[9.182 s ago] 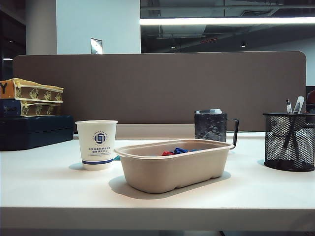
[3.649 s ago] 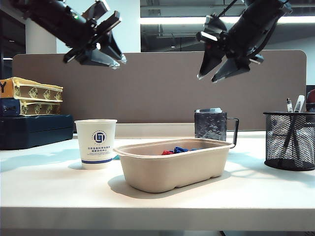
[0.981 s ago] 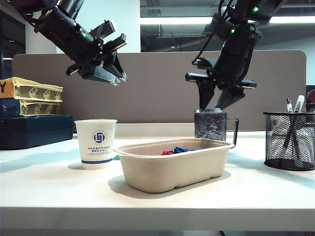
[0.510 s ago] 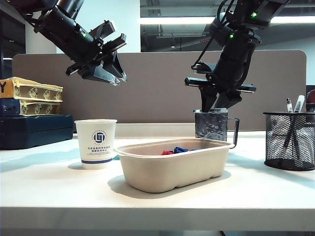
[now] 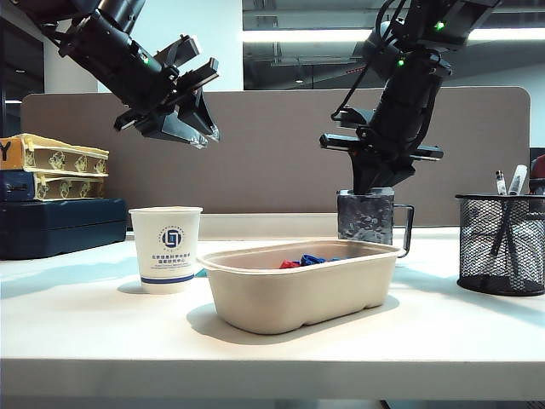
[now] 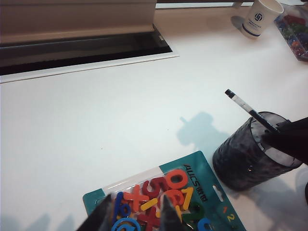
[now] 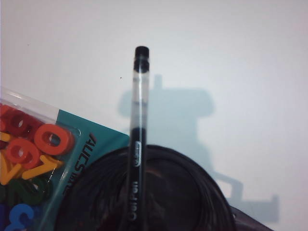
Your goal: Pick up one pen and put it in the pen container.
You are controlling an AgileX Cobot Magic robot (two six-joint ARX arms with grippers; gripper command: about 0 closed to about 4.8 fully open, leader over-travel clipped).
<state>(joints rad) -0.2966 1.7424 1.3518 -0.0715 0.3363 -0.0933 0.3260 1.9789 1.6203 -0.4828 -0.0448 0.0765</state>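
step: you're at the pick, with the right gripper (image 5: 375, 183) down at the mouth of the dark mottled mug with a handle (image 5: 366, 217). The pen is not lifted yet, by the look of it.
near: the beige moulded-pulp oblong tray (image 5: 300, 290) and the white paper cup with a blue logo (image 5: 167, 249) sit at the front of the white table (image 5: 102, 341). Neither is touched.
pen: the clear-barrelled gel pen with a black cap (image 7: 137, 130) stands tilted in the mug, leaning on the rim, cap end up and out. The pack of coloured plastic number magnets on a teal card (image 6: 166, 199) lies just beside the mug.
right gripper: the jaws are narrowed over the mug mouth. You can't tell from any view whether they actually pinch the pen.
left gripper: the left gripper (image 5: 194, 119) hangs high above the paper cup, fingers (image 6: 166, 216) spread, holding nothing.
target: the black wire-mesh cylindrical pen container (image 5: 501, 244) stands at the far right, well apart from the mug, with pens already in it.
next: confirm the grip, lift straight up clear of the rim, carry right, and lower the tip into the mesh cup.
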